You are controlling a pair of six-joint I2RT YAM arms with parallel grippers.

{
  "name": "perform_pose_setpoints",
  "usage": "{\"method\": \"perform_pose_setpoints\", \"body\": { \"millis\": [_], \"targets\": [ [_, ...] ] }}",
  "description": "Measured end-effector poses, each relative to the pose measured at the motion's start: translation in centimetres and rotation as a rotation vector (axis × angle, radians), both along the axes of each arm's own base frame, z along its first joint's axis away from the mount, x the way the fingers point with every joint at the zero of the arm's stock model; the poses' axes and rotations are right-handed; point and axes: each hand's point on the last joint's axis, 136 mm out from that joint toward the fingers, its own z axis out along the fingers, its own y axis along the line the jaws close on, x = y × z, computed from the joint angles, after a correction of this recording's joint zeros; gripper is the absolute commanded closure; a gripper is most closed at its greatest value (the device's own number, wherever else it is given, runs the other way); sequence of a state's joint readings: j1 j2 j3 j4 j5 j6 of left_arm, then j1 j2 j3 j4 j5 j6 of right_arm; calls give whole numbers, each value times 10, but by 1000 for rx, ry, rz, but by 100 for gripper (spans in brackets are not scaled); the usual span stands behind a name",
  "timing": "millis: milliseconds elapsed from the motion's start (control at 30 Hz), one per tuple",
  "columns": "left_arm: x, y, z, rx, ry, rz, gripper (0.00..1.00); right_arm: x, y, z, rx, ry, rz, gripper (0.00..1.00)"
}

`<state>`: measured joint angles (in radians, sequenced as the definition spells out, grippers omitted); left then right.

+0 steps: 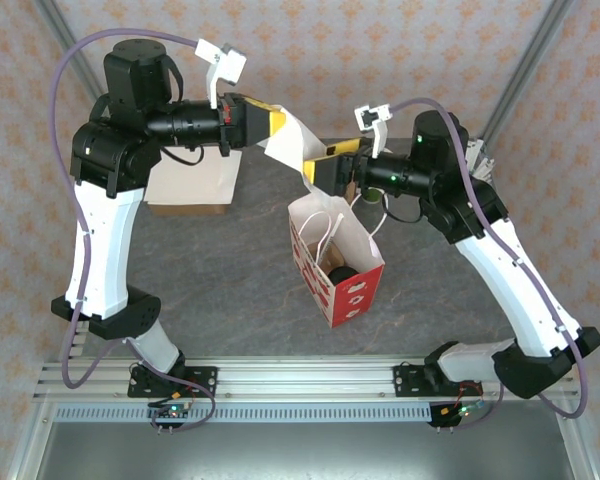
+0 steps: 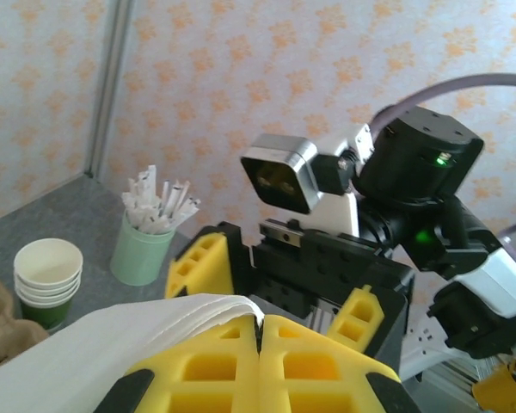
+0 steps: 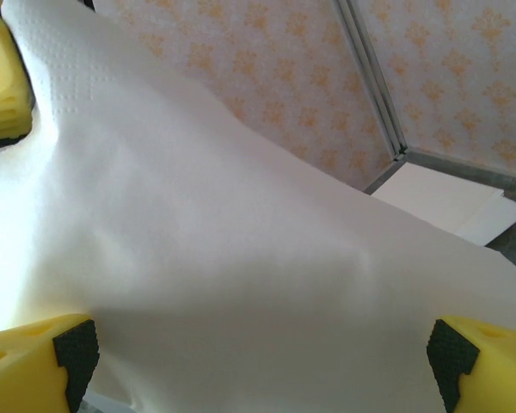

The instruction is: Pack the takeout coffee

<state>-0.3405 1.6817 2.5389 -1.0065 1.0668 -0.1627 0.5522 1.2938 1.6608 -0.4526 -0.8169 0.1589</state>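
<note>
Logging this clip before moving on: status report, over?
Left gripper shut on white napkin. Right gripper open, napkin across its fingers. Takeout coffee inside paper bag. Handles droop over bag mouth.

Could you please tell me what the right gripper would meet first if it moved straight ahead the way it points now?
Most likely the thin white paper napkin, pinched by the shut left gripper; it spreads just ahead of the open right gripper.

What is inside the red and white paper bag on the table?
The takeout coffee sits inside the paper bag: its round black lid shows. The bag's walls cover the cup's body and the bag's bottom.
</note>
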Motion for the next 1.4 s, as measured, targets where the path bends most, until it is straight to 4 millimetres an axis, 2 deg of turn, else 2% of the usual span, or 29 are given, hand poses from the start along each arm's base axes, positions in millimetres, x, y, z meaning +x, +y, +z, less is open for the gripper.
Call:
{"method": "perform_pose_setpoints", "body": {
  "millis": [100,233,467,667,833,933,1033,1133,1300,1367,1400],
  "targets": [
    [-8,-3,2,-4,-22,-55,100,-1,0,9,-31,-74,15,1],
    [-21,-6,4,-6,-70,-137,100,-12,-4,13,-109,-204,58,1],
    [-38,-10,5,-21,-104,-260,100,-29,-9,-10,-260,-363,169,1],
    [-44,-12,4,-27,-110,-308,100,-38,-3,-14,-251,-392,256,1],
    [-47,-12,1,-28,-109,-333,100,-36,8,-22,-229,-360,321,3],
    [-46,-13,-1,-29,-102,-345,100,-35,12,-23,-213,-352,347,13],
    [-43,-15,-3,-29,-93,-351,100,-39,14,-21,-198,-359,367,26],
    [-41,-16,-5,-27,-94,-354,100,-41,13,-20,-197,-370,376,49],
    [-41,-16,-7,-23,-93,-355,100,-44,8,-21,-218,-382,357,79],
    [-41,-16,-8,-21,-97,-355,85,-48,3,-20,-224,-388,339,82],
    [-40,-16,-8,-18,-104,-353,83,-50,0,-20,-228,-392,326,87]
  ]
}}
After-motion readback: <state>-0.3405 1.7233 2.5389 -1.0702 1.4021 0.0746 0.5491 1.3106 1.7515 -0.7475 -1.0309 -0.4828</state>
